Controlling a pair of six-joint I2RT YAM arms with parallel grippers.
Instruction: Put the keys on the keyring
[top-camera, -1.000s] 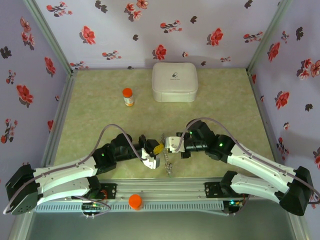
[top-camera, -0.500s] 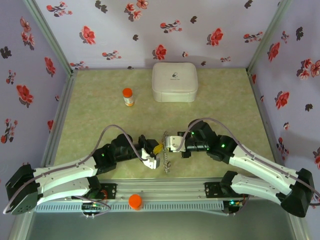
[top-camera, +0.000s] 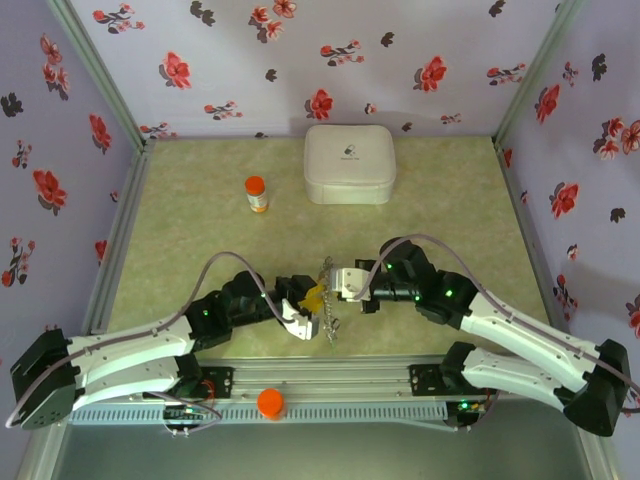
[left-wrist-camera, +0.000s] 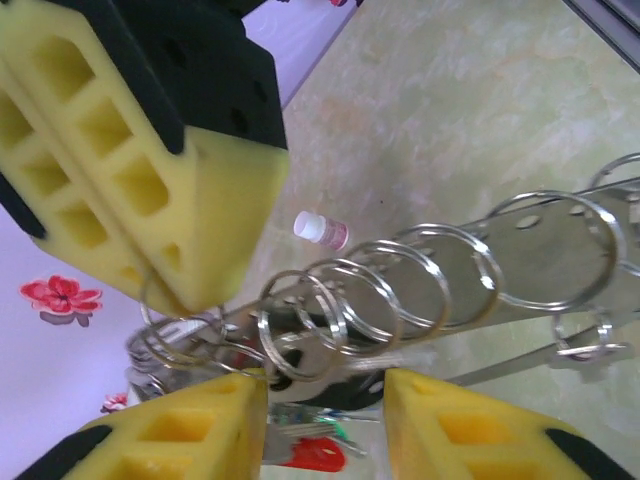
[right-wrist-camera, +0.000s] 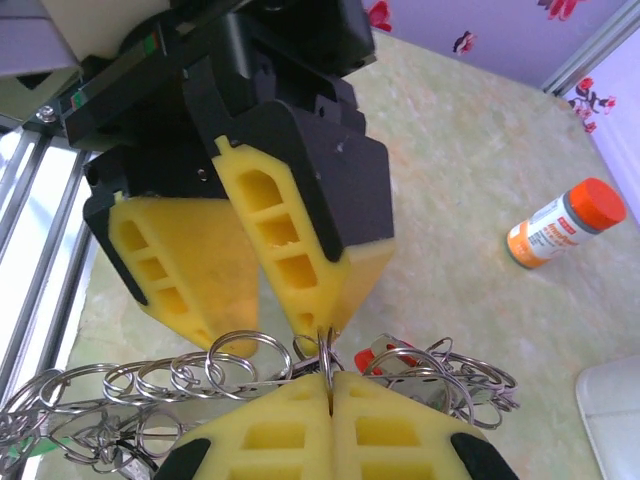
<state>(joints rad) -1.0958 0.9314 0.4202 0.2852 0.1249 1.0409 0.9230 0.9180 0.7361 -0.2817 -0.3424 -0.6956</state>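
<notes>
Two yellow-padded grippers meet over a bunch of linked silver rings at the lower centre of the overhead view. The right gripper (right-wrist-camera: 330, 385), at the bottom of its own wrist view, has its pads pressed flat together on a thin upright loop of the keyring (left-wrist-camera: 395, 300). The left gripper (left-wrist-camera: 325, 395) stands with its pads parted, leaving a clear gap at the bottom edge of its wrist view. The rings cross just above that gap, and whether either pad touches metal cannot be told.

Seen from the left wrist, the keyring stretches from lower left to the right edge as a row of overlapping loops. The keys (left-wrist-camera: 305, 445) sit beneath it between the parted pads, one carrying a red tag beside a sliver of green. From overhead, the ring bunch runs as a short line from between the two gripper tips towards the bottom rail, over the green marbled table (top-camera: 450, 210).

An orange-capped bottle (top-camera: 257, 194) stands upright left of centre, well apart from the arms. A white rounded case (top-camera: 349, 164) sits at top centre near the floral back wall. An orange disc (top-camera: 271, 402) rests on the metal rail at the bottom, left of centre.
</notes>
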